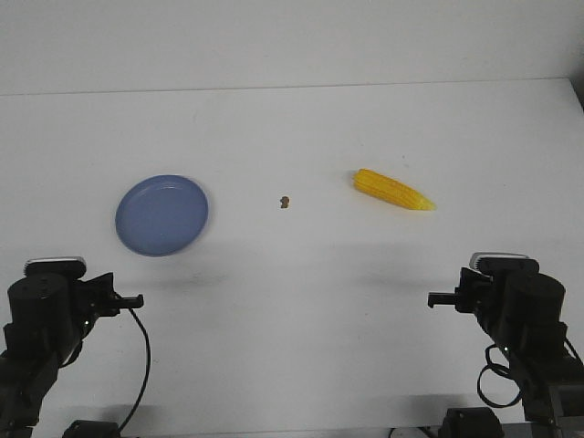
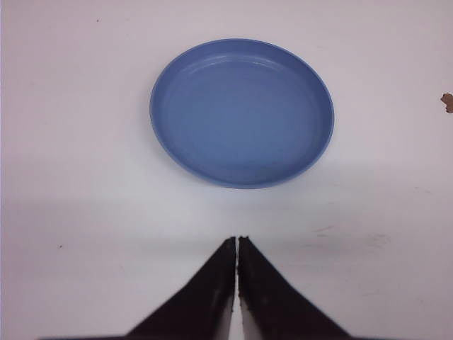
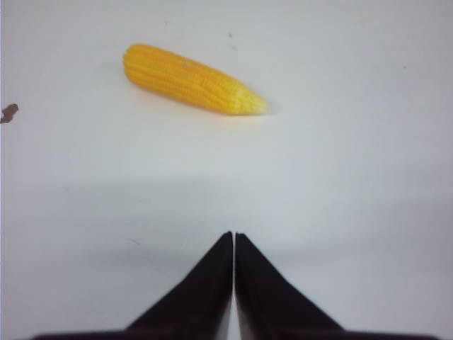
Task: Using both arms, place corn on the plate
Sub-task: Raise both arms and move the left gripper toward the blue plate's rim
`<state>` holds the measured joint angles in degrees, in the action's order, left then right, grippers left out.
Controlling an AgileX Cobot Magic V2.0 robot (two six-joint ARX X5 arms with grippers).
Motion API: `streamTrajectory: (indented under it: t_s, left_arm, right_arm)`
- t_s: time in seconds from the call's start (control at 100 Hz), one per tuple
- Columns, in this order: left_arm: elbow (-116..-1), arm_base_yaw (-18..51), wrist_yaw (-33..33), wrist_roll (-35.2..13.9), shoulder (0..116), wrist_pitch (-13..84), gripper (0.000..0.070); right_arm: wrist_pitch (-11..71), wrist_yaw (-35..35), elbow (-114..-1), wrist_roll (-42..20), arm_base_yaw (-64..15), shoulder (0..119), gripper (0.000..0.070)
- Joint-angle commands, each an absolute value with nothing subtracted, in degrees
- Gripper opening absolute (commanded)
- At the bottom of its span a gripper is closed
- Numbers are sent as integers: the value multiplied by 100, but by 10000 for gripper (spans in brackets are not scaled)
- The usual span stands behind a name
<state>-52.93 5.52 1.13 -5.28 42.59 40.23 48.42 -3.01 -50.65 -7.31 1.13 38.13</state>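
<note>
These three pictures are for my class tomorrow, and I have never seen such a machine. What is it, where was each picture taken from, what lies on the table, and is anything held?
It is a robot with two black arms, each ending in a pointed two-finger tool. The wide picture looks forward over the white table: the left tool and the right tool sit at the near edge. The other two come from cameras on the wrists, so each shows its own tool's tips, pressed shut. On the table lie a blue plate before the left arm, a yellow corn cob before the right, and a small brown speck between them. Nothing is held.
</note>
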Motion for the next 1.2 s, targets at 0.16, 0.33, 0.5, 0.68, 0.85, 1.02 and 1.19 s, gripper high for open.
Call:
streamTrajectory:
  t_s: [0.16,0.33,0.5,0.68,0.85,1.02,1.19]
  left_arm:
    - [-5395,563,86,-513,4156,3999,14]
    - [-5395,563,86,-523,4106,3979,18]
    - [-5395,563,89,-604,4117,3981,276]
    - [-5395,563,89,-716,4117,3990,395]
    - [-5398,519,91,-867,4316,3815,395]
    - [-5527,211,86,-1151,5028,3437,395]
    - [-6084,-281,64,-1275,6136,3221,395]
  right_arm:
    - [4713,-303,-5183,-770,97,3791,10]
    - [4716,-305,-5183,-773,97,3791,34]
    - [4713,-305,-5183,-773,97,3791,372]
    - [4663,-303,-5181,-775,97,3791,409]
    - [4602,-303,-5183,-775,97,3793,409]
    - [4600,-301,-5183,-773,97,3793,409]
    - [4593,-301,-5183,-773,97,3793,409]
